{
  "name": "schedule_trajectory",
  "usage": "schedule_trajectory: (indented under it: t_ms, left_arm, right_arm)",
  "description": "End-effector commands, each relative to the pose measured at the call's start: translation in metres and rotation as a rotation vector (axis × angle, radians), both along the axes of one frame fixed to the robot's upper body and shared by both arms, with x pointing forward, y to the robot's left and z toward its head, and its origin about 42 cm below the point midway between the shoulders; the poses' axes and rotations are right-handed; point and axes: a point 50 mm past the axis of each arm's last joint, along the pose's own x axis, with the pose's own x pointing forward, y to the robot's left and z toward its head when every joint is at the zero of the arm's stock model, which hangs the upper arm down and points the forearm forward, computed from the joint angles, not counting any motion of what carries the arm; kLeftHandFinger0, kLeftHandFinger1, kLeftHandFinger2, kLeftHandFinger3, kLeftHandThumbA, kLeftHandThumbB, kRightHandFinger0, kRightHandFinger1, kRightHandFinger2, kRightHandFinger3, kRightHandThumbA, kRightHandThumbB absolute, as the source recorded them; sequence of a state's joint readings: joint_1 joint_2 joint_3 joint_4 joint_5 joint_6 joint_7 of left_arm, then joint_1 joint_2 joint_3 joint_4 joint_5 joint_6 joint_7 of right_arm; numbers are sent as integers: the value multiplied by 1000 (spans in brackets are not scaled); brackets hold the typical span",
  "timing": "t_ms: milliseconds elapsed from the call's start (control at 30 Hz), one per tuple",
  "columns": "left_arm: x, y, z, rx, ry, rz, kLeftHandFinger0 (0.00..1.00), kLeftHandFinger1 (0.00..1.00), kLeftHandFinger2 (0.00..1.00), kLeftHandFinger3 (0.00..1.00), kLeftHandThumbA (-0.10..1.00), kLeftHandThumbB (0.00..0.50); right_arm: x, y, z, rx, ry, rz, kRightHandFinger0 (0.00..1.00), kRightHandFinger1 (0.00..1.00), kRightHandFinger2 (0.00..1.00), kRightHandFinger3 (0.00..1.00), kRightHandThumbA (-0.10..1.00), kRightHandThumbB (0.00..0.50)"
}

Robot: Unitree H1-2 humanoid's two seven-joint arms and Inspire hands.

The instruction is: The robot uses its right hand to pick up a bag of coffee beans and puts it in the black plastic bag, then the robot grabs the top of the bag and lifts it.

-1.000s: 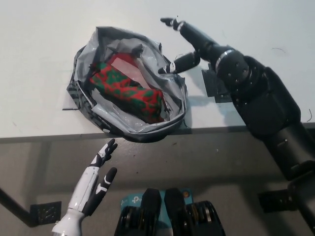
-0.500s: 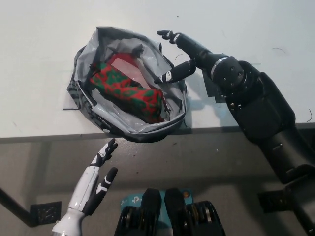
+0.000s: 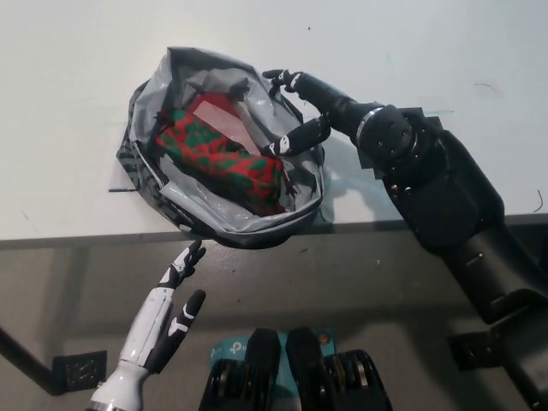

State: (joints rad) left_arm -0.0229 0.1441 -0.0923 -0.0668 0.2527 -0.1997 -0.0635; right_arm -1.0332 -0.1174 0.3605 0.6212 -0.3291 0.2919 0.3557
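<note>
My right hand (image 3: 295,107) has moved left onto the right rim of the black plastic bag (image 3: 145,167), fingers spread and holding nothing. The red-green coffee bag (image 3: 221,159) lies inside it. My left hand (image 3: 167,312) rests open below the bag.

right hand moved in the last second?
Yes. The right hand has shifted toward picture left, from beside the black plastic bag to over its right rim. The bag and table edge kept their places, so the camera did not move.
</note>
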Motion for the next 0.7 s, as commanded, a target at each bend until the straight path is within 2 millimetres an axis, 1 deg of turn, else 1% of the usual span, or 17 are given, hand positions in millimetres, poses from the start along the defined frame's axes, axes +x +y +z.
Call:
schedule_trajectory:
  t_ms: [0, 133, 167, 267, 333, 367, 467, 500, 533, 567, 600, 633, 667]
  left_arm:
    - [6, 2, 12, 0, -67, -18, 1000, 1000, 1000, 1000, 1000, 202]
    - [7, 1, 13, 11, -67, -17, 1000, 1000, 1000, 1000, 1000, 207]
    - [6, 1, 13, 12, -62, -17, 1000, 1000, 1000, 1000, 1000, 200]
    - [6, 1, 14, 18, -66, -17, 1000, 1000, 1000, 1000, 1000, 194]
    - [7, 1, 15, 15, -64, -16, 1000, 1000, 1000, 1000, 1000, 201]
    - [8, 1, 15, 11, -70, -20, 1000, 1000, 1000, 1000, 1000, 193]
    - [9, 1, 15, 12, -76, -22, 1000, 1000, 1000, 1000, 1000, 193]
    - [9, 1, 15, 13, -76, -22, 1000, 1000, 1000, 1000, 1000, 196]
    - [9, 0, 15, 13, -74, -20, 1000, 1000, 1000, 1000, 1000, 197]
    - [9, 0, 15, 14, -73, -20, 1000, 1000, 1000, 1000, 1000, 198]
    - [9, 0, 15, 15, -73, -19, 1000, 1000, 1000, 1000, 1000, 200]
    - [9, 0, 15, 16, -75, -19, 1000, 1000, 1000, 1000, 1000, 199]
    - [10, 0, 16, 16, -77, -20, 1000, 1000, 1000, 1000, 1000, 199]
  right_arm:
    - [1, 5, 20, -49, -34, -4, 1000, 1000, 1000, 1000, 871, 490]
    - [2, 5, 16, -89, -36, -14, 1000, 1000, 1000, 1000, 901, 500]
    - [2, 6, 15, -106, -35, -20, 1000, 1000, 1000, 1000, 903, 500]
    - [2, 6, 13, -127, -30, -29, 1000, 1000, 1000, 1000, 895, 500]
    - [1, 5, 13, -152, -33, -41, 1000, 1000, 1000, 1000, 883, 488]
    - [1, 5, 13, -159, -36, -47, 1000, 1000, 1000, 1000, 854, 477]
    - [2, 5, 13, -173, -46, -59, 1000, 1000, 1000, 1000, 839, 482]
    - [3, 6, 13, -172, -50, -69, 1000, 1000, 1000, 1000, 767, 455]
    - [5, 7, 12, -173, -60, -90, 979, 1000, 1000, 1000, 710, 408]
    - [6, 7, 11, -177, -67, -101, 871, 1000, 1000, 1000, 637, 371]
    - [6, 8, 12, -181, -77, -118, 730, 914, 1000, 1000, 474, 323]
    - [7, 8, 12, -184, -93, -140, 684, 848, 941, 1000, 412, 310]
    - [8, 9, 12, -181, -108, -152, 441, 585, 701, 827, 276, 295]
